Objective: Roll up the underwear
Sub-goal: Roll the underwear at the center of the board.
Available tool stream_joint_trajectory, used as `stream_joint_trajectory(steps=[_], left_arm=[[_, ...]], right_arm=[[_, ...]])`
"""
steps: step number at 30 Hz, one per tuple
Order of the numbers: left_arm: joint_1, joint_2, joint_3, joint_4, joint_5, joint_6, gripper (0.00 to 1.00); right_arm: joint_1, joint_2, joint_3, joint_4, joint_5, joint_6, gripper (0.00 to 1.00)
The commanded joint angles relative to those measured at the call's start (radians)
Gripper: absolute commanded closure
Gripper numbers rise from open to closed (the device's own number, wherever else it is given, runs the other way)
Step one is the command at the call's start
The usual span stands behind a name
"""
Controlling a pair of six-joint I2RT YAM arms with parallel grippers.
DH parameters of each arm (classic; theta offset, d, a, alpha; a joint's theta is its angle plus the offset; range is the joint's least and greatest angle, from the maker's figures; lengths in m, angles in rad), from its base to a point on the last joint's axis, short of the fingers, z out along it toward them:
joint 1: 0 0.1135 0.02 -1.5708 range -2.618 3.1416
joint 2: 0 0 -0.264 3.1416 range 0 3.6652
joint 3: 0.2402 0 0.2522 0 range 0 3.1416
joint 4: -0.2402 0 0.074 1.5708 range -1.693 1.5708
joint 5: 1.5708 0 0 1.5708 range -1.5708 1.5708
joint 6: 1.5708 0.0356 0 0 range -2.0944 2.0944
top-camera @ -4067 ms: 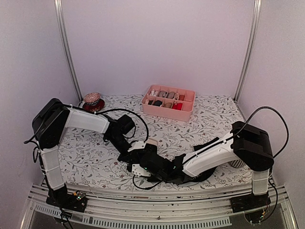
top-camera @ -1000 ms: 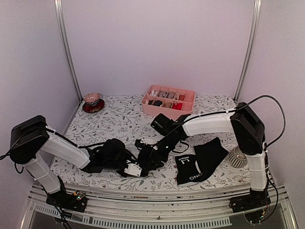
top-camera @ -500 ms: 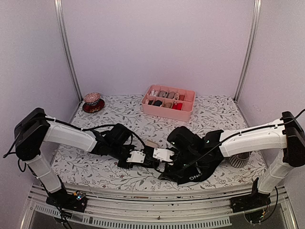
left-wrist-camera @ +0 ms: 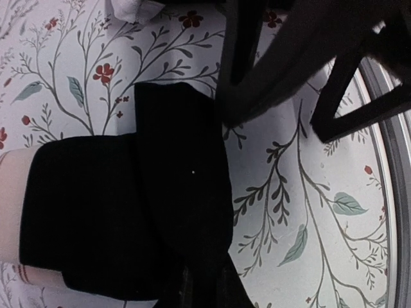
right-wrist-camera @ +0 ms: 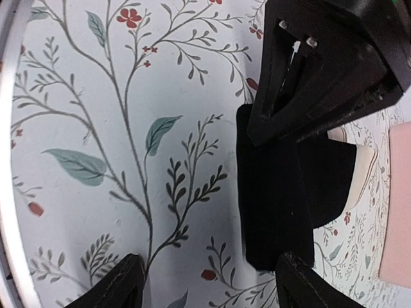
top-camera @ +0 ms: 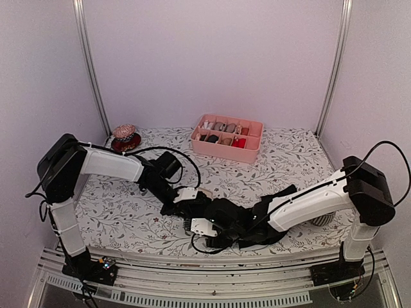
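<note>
The underwear with the beige waistband [left-wrist-camera: 115, 212] lies folded into a black strip on the flowered table, its waistband [left-wrist-camera: 8, 218] at the left edge of the left wrist view. My left gripper [left-wrist-camera: 200, 282] is shut on the strip's near end. In the top view it [top-camera: 194, 205] sits mid-table beside that waistband [top-camera: 205, 191]. My right gripper [right-wrist-camera: 215, 285] is open just short of the same black strip [right-wrist-camera: 276, 205], nothing between its fingers [right-wrist-camera: 125, 282]. From above it [top-camera: 204, 226] is at the front. The second underwear [top-camera: 282, 196] lies partly hidden under my right arm.
A pink divided tray [top-camera: 250, 149] with small fabric bundles stands at the back centre. A reddish round object on a dark dish [top-camera: 124, 135] is at the back left. A striped grey thing [top-camera: 320, 220] lies behind my right forearm. The metal front rail [right-wrist-camera: 9, 192] runs close by.
Both arms have shifted: the left arm only slightly, staying near the table's middle. The right arm has folded in, bringing its gripper nearer the front edge, and its jaws have opened wide.
</note>
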Motion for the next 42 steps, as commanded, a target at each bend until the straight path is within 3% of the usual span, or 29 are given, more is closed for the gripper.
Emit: stream_joint_trajectory(steps=[1,12,15,19,22,26,32,34,36,42], left_arm=[[0.034,0.071,0.03,-0.141,0.033,-0.011,1.0],[0.076,0.146,0.087,-0.206,0.083,0.009,1.0],[0.081,0.149,0.089,-0.213,0.088,0.014,1.0],[0.088,0.147,0.089,-0.213,0.088,0.018,1.0],[0.092,0.146,0.087,-0.213,0.084,0.028,0.99],[0.101,0.119,0.075,-0.193,0.078,0.035,0.87],[0.122,-0.064,-0.033,-0.017,0.044,0.024,0.38],[0.125,-0.14,-0.111,0.085,0.026,0.013,0.26],[0.128,-0.215,-0.183,0.176,0.019,0.027,0.21],[0.141,-0.414,-0.406,0.459,0.02,0.099,0.22]], right_arm=[[0.005,0.113,0.092,0.083,0.162,-0.108,0.28],[-0.027,0.238,0.135,0.158,0.227,-0.204,0.33],[-0.035,0.263,0.143,0.153,0.223,-0.211,0.43],[-0.045,0.286,0.154,0.131,0.212,-0.202,0.66],[-0.049,0.288,0.163,0.103,0.187,-0.18,0.71],[-0.049,0.262,0.176,0.048,0.083,-0.144,0.86],[-0.051,0.264,0.258,-0.102,-0.069,-0.067,0.92],[-0.057,0.276,0.288,-0.155,-0.117,-0.034,0.92],[-0.063,0.283,0.312,-0.193,-0.143,-0.008,0.93],[-0.104,0.281,0.388,-0.307,-0.308,0.069,0.92]])
